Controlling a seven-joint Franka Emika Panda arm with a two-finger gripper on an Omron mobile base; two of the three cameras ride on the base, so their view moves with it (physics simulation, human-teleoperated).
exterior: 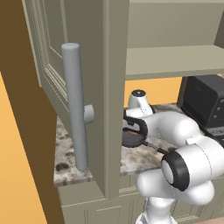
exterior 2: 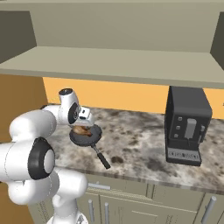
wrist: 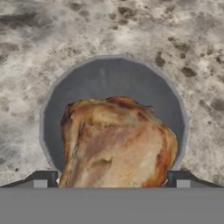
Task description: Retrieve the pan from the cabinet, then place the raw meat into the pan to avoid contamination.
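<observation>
1. Dark grey metal shows as the pan [wrist: 113,83], a shallow round frying pan resting flat on the speckled stone countertop [exterior 2: 140,135].
2. Its thin straight handle [exterior 2: 100,158] points toward the counter's front edge in the right base view.
3. Brownish-orange with pale patches, the raw meat [wrist: 116,142] lies inside the pan, covering much of its floor on the side nearest the hand camera.
4. From the hand view, the gripper [wrist: 113,178] hangs directly over the meat, with one dark fingertip [wrist: 41,179] on each side of it.
5. Both fingertips stand wide apart, at the outer edges of the meat; the jaws are released rather than clenched. Whether the tips touch the meat cannot be told.
6. In the right base view the gripper [exterior 2: 82,125] sits just above the pan [exterior 2: 85,135], the white arm bending in from the lower left.
7. Overhead, the cabinet [exterior: 170,57] stands open, its panelled door [exterior: 52,65] swung outward with a long grey bar handle [exterior: 75,105] on it.
8. A black box-shaped appliance [exterior 2: 187,127] stands on the countertop well to the right of the pan.
</observation>
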